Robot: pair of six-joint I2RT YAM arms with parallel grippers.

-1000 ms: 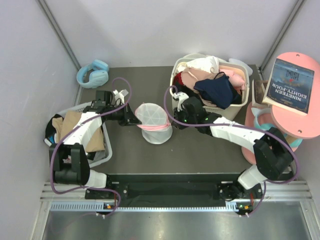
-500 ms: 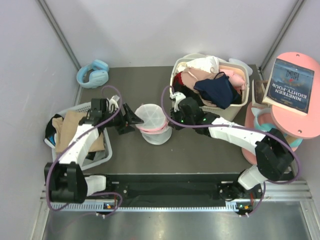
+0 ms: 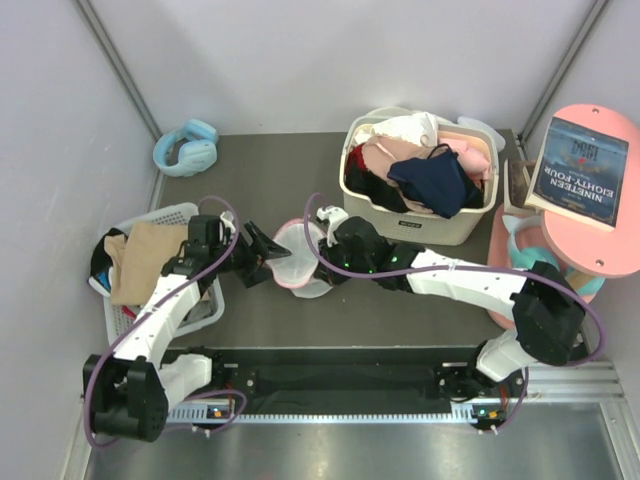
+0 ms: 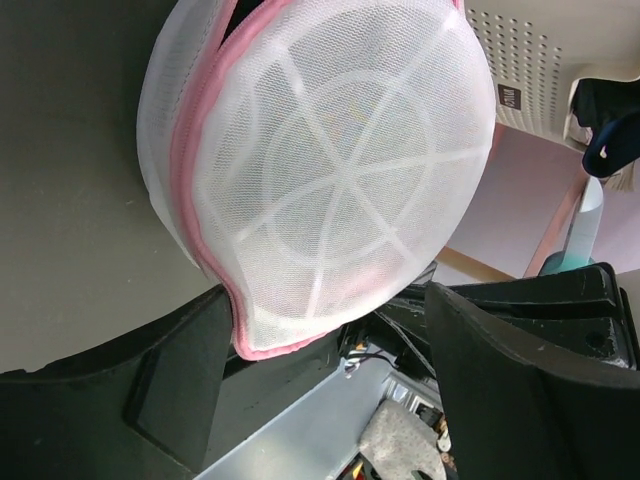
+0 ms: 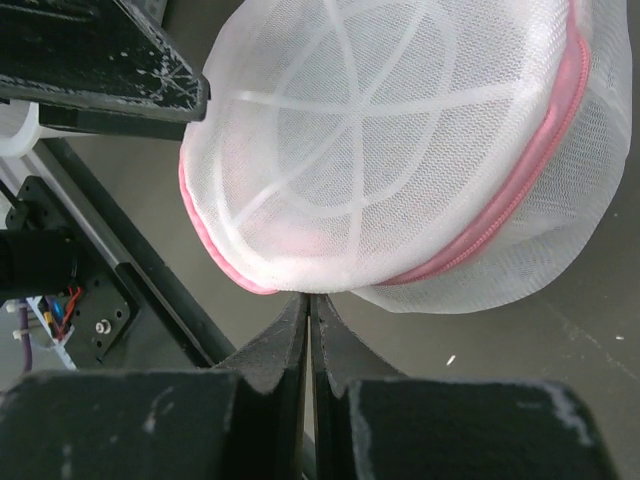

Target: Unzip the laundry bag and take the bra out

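Observation:
The laundry bag [image 3: 297, 256], a round white mesh pouch with pink zipper trim, lies tipped on its side between my two arms. It fills the left wrist view [image 4: 330, 170] and the right wrist view [image 5: 400, 150]. My right gripper [image 3: 325, 250] is shut, its tips [image 5: 309, 295] pinching the bag's lower rim by the pink trim. My left gripper [image 3: 268, 258] is open, its fingers either side of the bag's rim [image 4: 328, 300] without closing on it. The bra is hidden; only a faint pink shows through the mesh.
A cream basket [image 3: 470, 225] heaped with pink, white and navy clothes stands at the back right. At the left, a white basket [image 3: 205, 310] holds a tan garment. Blue headphones [image 3: 187, 148] lie at the back left. A pink round table [image 3: 600, 250] carries a book [image 3: 585, 170].
The left gripper has opened and swung nearer. The right arm has moved left, and the bag has gone from standing upright to tipped on its side, shifted left.

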